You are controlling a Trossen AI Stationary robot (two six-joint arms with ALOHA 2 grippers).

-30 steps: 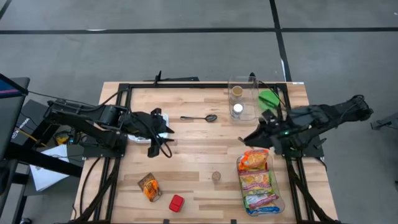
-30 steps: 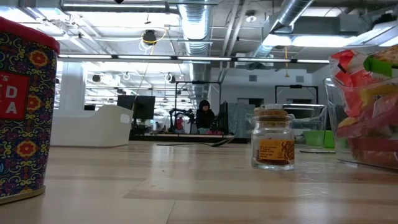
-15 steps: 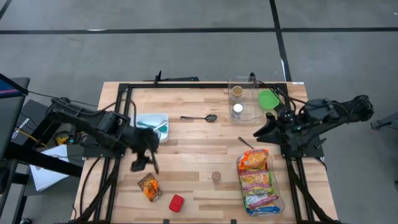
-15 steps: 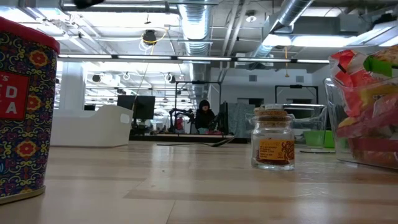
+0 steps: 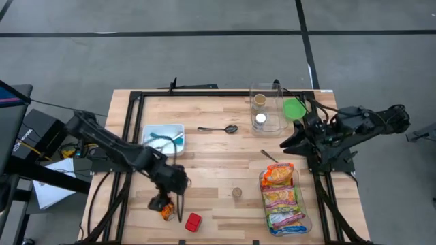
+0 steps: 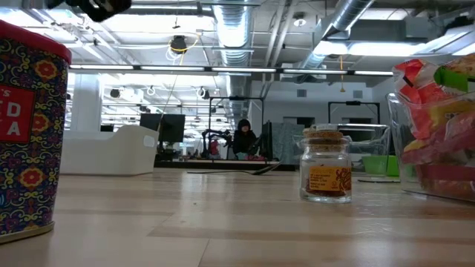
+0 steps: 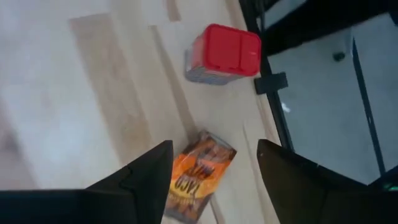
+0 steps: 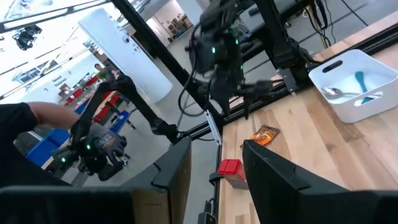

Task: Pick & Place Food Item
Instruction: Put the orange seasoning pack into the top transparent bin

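Nearest the front edge of the wooden table (image 5: 218, 153): red-lidded tin (image 5: 193, 222), and just beside it the orange snack packet (image 5: 164, 206), lying flat. Directly above that packet, left gripper (image 5: 162, 202) with fingers spread, packet visible between them in the wrist view, not touched. Farther right, clear bin (image 5: 285, 199) full of snack bags, small spice jar (image 5: 237, 192) near it. Beyond, right gripper (image 5: 286, 145) above bare wood, fingers parted, holding nothing. Farther back: white tray (image 5: 163, 138), spoon (image 5: 218, 128).
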